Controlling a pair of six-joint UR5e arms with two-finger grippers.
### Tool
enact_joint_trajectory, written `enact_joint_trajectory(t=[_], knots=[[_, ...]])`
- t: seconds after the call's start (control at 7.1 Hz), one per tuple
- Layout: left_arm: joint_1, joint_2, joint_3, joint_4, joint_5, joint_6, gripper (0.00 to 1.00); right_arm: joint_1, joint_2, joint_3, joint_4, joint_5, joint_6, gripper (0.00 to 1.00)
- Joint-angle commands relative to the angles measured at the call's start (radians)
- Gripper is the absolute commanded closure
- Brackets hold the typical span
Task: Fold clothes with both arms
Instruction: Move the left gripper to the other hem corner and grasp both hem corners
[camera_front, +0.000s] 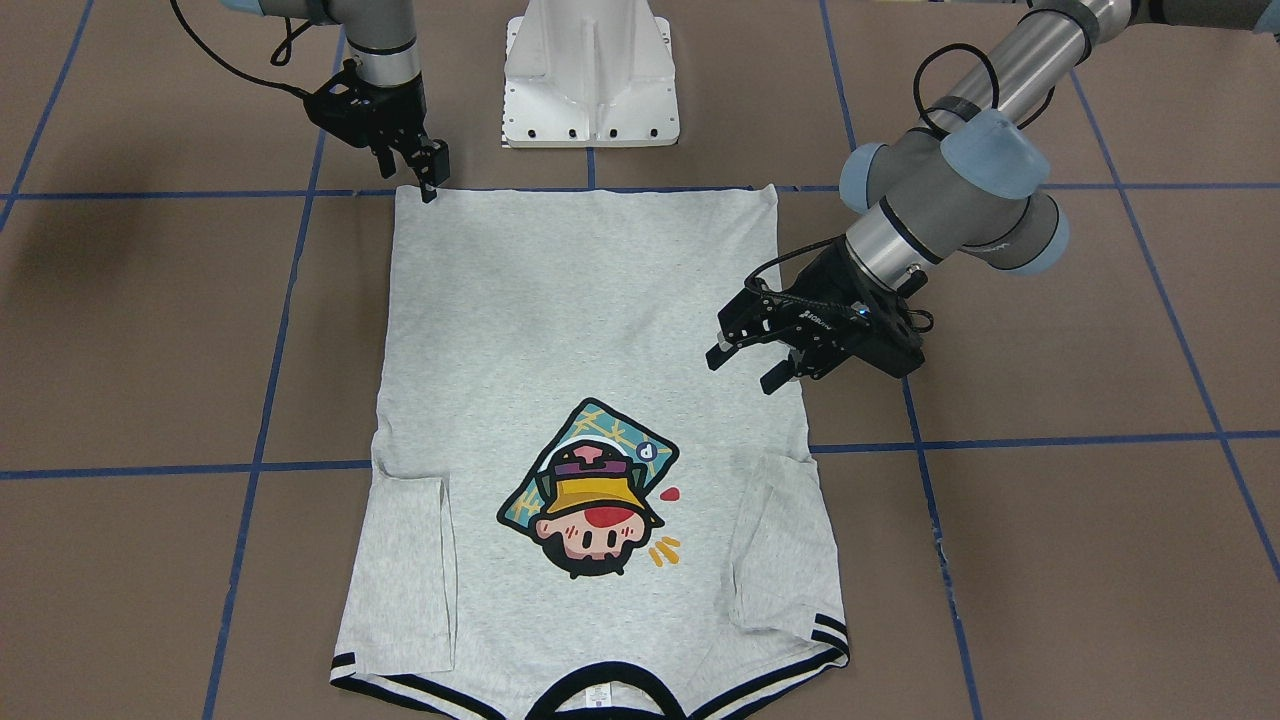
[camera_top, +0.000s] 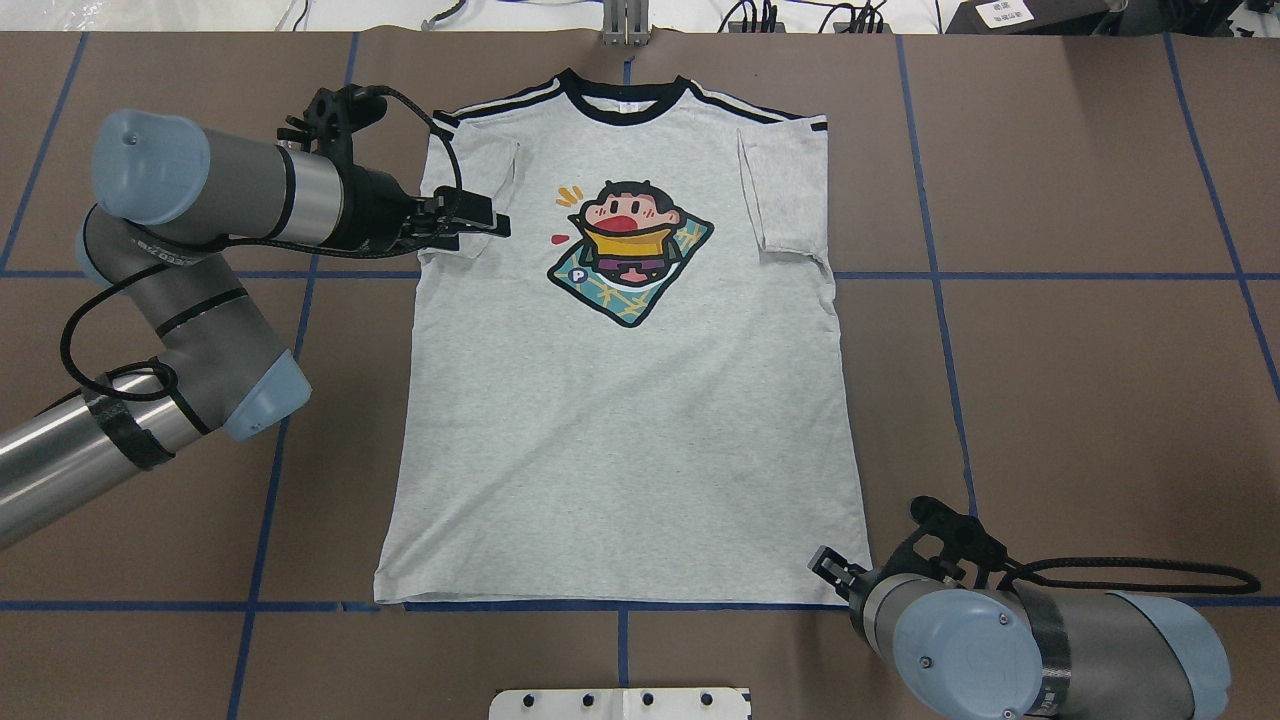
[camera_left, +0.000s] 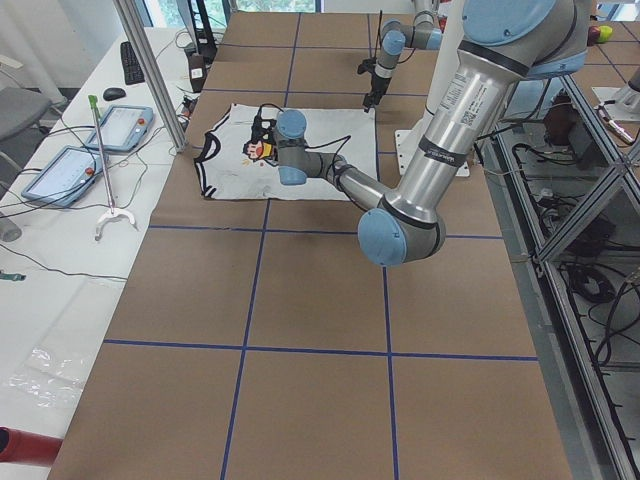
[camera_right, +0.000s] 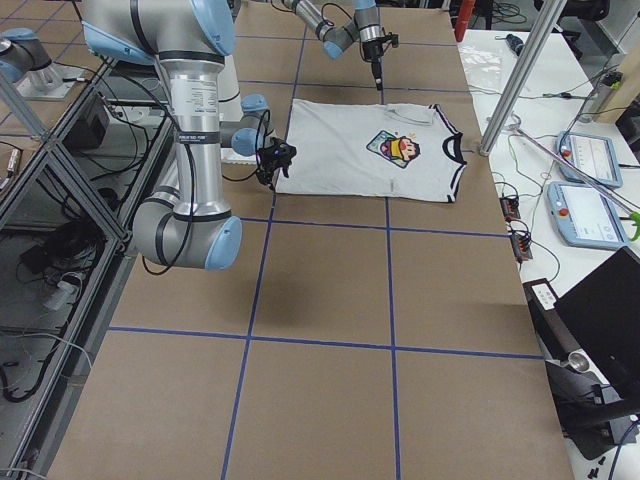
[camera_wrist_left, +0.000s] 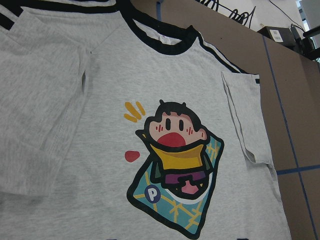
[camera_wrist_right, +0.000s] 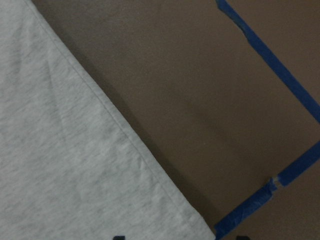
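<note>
The light grey T-shirt (camera_top: 620, 400) lies flat and face up on the brown table, collar away from the robot and both sleeves folded in onto the body. The cartoon head print (camera_front: 590, 495) shows on the chest. My left gripper (camera_front: 742, 368) is open and empty. It hovers at the shirt's left side edge, beside the folded left sleeve (camera_top: 470, 180). My right gripper (camera_front: 432, 188) points down at the shirt's right hem corner (camera_wrist_right: 205, 227). In the right wrist view its two tips show apart at the bottom edge, the corner between them.
The white pedestal base (camera_front: 592, 75) stands just behind the hem. Blue tape lines (camera_top: 930, 275) cross the brown table. A metal post (camera_right: 520, 80) and a side desk with tablets (camera_right: 590, 200) stand beyond the collar end.
</note>
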Motion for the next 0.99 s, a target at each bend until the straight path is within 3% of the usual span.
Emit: enact_joint_trajectory(t=[0.0, 0.28, 0.7, 0.84], knots=[[0.000, 0.000, 0.000, 0.000, 0.001, 0.000, 0.16, -0.004, -0.005, -0.007, 0.000, 0.001, -0.001, 0.23], [0.000, 0.001, 0.000, 0.000, 0.001, 0.000, 0.16, -0.006, -0.003, -0.011, 0.002, 0.002, -0.001, 0.30], [0.000, 0.001, 0.000, 0.000, 0.001, 0.000, 0.16, -0.004, -0.002, -0.007, 0.002, 0.001, -0.001, 0.60], [0.000, 0.001, 0.000, 0.000, 0.001, 0.000, 0.16, -0.004, -0.003, -0.010, 0.002, 0.001, -0.001, 0.74]])
